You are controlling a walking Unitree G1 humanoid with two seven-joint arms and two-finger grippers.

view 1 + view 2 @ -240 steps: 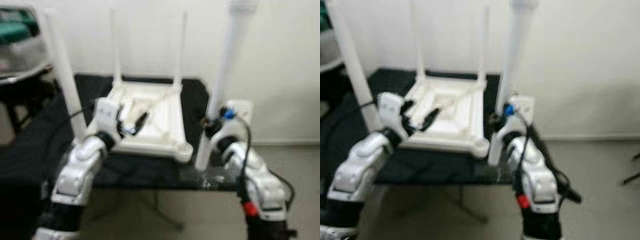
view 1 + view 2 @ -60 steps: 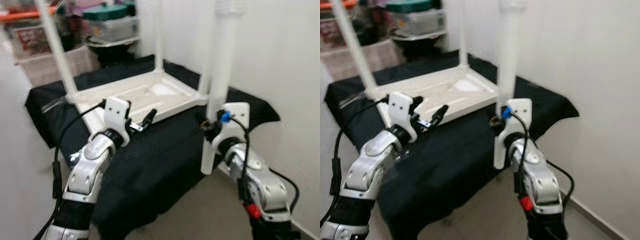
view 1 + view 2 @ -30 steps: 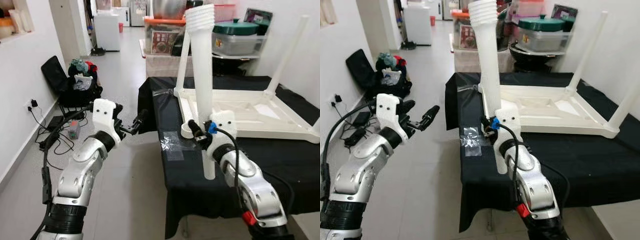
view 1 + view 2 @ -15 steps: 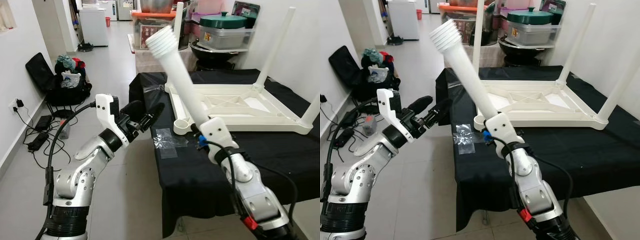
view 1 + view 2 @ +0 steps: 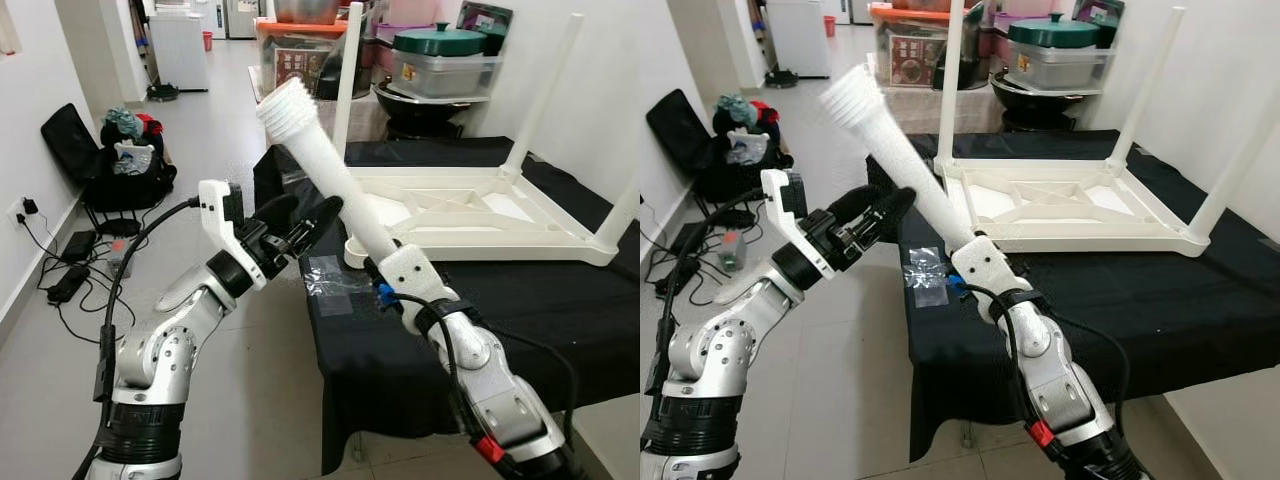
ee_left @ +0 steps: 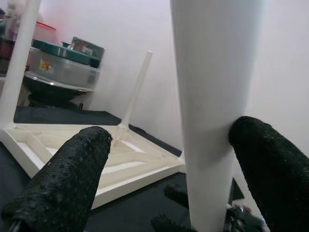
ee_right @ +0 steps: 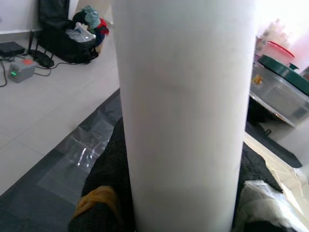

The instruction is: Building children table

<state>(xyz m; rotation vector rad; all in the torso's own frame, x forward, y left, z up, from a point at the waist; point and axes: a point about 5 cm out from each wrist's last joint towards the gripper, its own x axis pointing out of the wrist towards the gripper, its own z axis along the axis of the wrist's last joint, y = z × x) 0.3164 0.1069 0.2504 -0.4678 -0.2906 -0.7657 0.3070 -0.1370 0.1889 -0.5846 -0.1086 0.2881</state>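
right tool [image 5: 372,268] hidden behind leg [image 5: 325,170]

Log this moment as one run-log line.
right gripper: shut on long white plastic table leg, tilted | left gripper: jaws open just short of leg's middle | upturned white plastic table: three legs fitted, on black cloth

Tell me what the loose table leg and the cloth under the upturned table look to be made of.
Table leg: likely moulded plastic, smooth matte white, with ribbed threads at its end; right gripper holds it. Cloth: black woven fabric, matte, draping over the edge in soft folds.
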